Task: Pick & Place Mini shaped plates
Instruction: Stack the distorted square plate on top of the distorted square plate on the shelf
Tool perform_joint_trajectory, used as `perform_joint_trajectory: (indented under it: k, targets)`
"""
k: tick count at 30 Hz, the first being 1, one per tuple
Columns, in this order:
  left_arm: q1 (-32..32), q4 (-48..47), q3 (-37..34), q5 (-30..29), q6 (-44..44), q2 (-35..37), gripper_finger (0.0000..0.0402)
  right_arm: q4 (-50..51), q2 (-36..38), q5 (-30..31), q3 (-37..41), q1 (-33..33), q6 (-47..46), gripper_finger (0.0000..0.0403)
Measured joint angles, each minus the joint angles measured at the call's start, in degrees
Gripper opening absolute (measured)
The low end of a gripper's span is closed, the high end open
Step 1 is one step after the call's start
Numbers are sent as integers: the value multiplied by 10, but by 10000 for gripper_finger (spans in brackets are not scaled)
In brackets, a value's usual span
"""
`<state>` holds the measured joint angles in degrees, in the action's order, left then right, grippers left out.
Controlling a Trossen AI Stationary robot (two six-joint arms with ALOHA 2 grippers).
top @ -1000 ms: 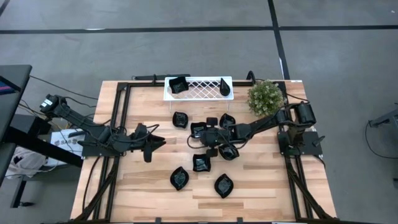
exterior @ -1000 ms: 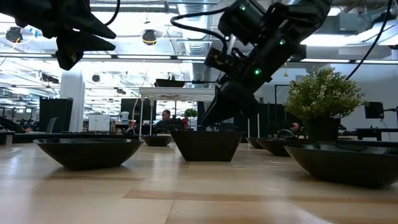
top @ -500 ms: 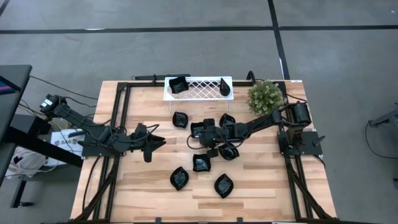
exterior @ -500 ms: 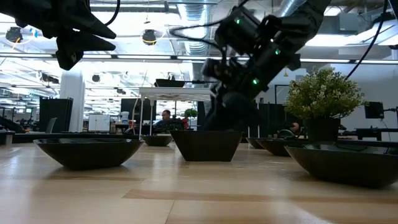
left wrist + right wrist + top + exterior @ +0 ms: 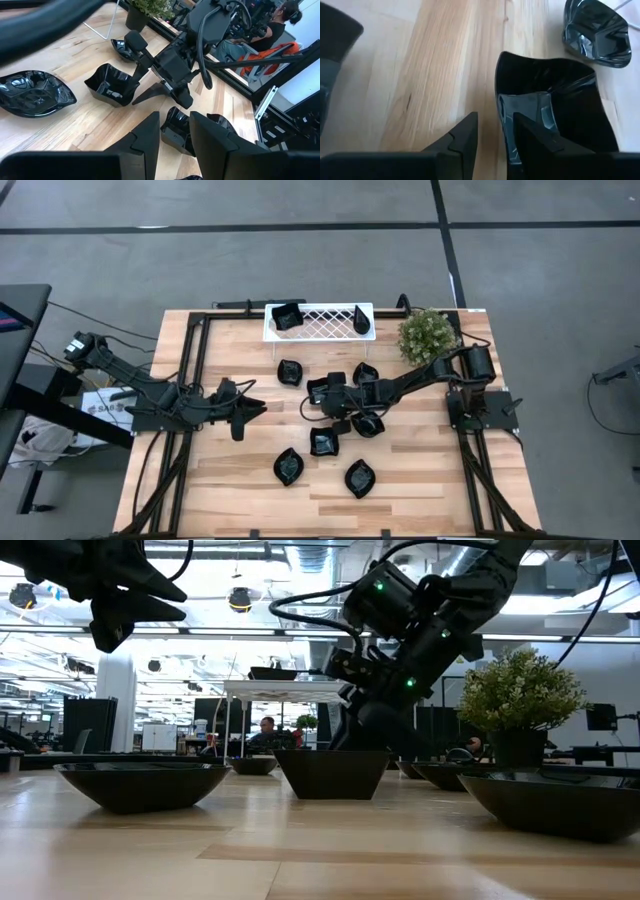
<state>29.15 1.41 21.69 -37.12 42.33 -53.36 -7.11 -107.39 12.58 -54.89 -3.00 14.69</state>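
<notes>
Pale wood planks make up the table (image 5: pixel 420 480), framed by dark rails, with both dark arms reaching in from its two sides. The left arm lies low along the left side, its left gripper (image 5: pixel 243 411) hanging above bare wood well apart from the dishes; its fingers (image 5: pixel 150 132) stand parted with nothing between them. The right arm stretches from beside the small potted plant (image 5: pixel 427 334) toward the table's middle, and the right gripper (image 5: pixel 322 394) sits down at a square dish (image 5: pixel 555 105) in the central cluster. In the right wrist view the jaws are apart and straddle that dish's near wall, one finger (image 5: pixel 532 137) inside the bowl, the other on the wood outside; whether the pads press the wall I cannot tell. A white lattice tray (image 5: pixel 320 320) lies at the far edge of the table, with one black dish (image 5: pixel 286 317) at its left end and another (image 5: pixel 361 321) at its right end. The remaining mini shaped plates (image 5: pixel 325 415) are glossy black and lie on the wood: a tight group around the right gripper at mid-table, one (image 5: pixel 290 372) just left of it, and two leaf-shaped ones (image 5: pixel 289 466) nearer the front edge.
</notes>
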Motion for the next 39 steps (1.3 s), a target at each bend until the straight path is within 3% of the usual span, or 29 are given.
perform_joint_trajectory:
  k: [5,13,33,39]
  targets:
    - [0,0,0,0,0,0,108,18,4,4,-16,-4,-46,90]
    - [0,0,0,0,0,0,108,57,5,0,-60,-4,-97,6]
    - [0,-5,0,0,-5,0,108,203,5,-5,-219,-26,-113,3]
    - [0,-5,0,0,-5,0,108,206,5,-7,-237,-28,-118,5]
